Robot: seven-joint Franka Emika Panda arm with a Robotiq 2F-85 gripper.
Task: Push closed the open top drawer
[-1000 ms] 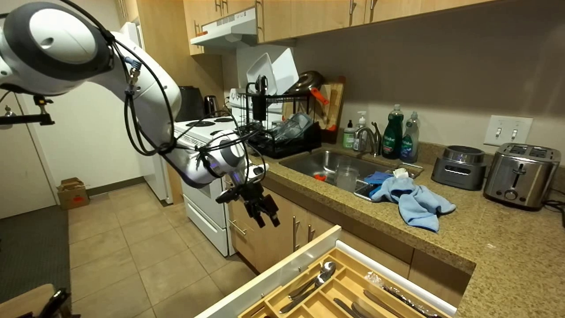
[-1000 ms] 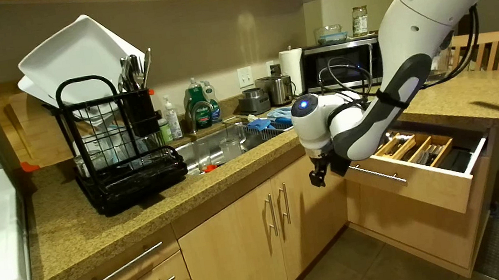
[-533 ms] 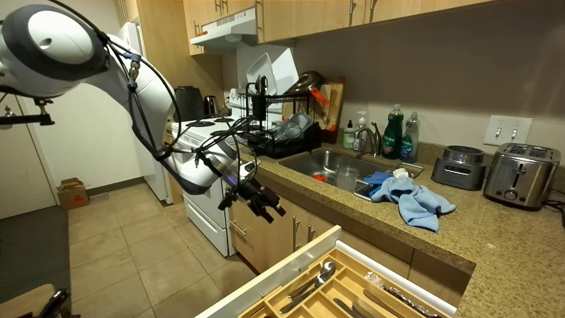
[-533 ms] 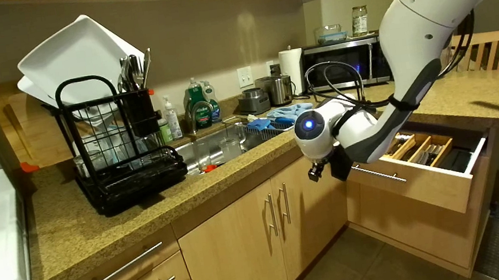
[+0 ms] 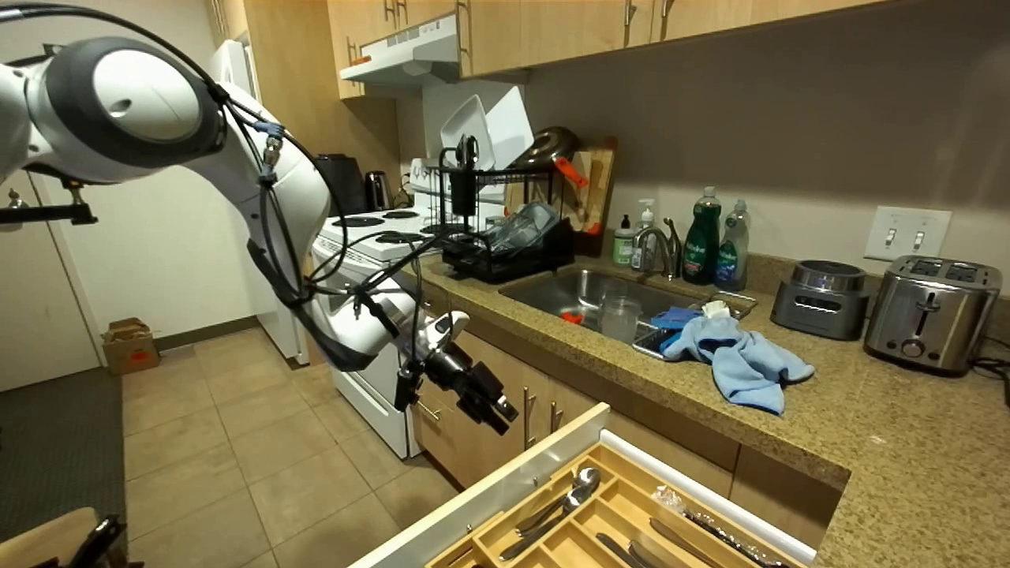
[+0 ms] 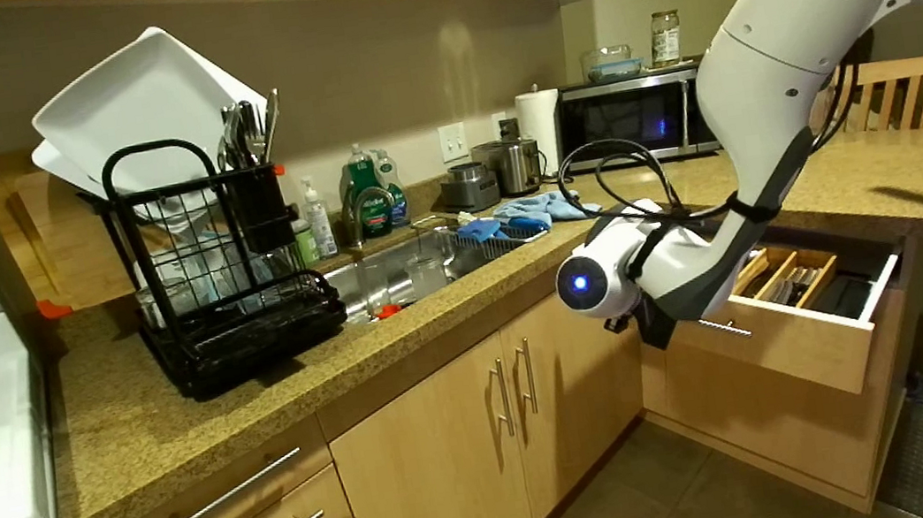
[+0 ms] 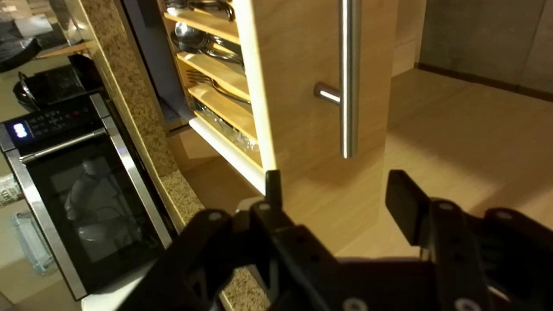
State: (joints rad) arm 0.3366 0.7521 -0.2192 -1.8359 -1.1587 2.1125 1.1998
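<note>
The drawer (image 6: 803,343) is standing open, with cutlery (image 5: 580,495) inside it. In front of the drawer is the gripper (image 7: 337,198), its jaws spread.

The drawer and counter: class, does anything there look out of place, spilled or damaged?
Two untidy things: the drawer stands open, baring its cutlery, and the pale blue cloth lies rumpled on the counter instead of folded. No spill or damage shows.

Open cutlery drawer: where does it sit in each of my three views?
In an exterior view: cutlery drawer bottom centre-right, cut off below.
In an exterior view: cutlery drawer right side, partly behind robot arm.
Wrist view: cutlery drawer upper centre, turned sideways.
Shared by all three: granite countertop.
</note>
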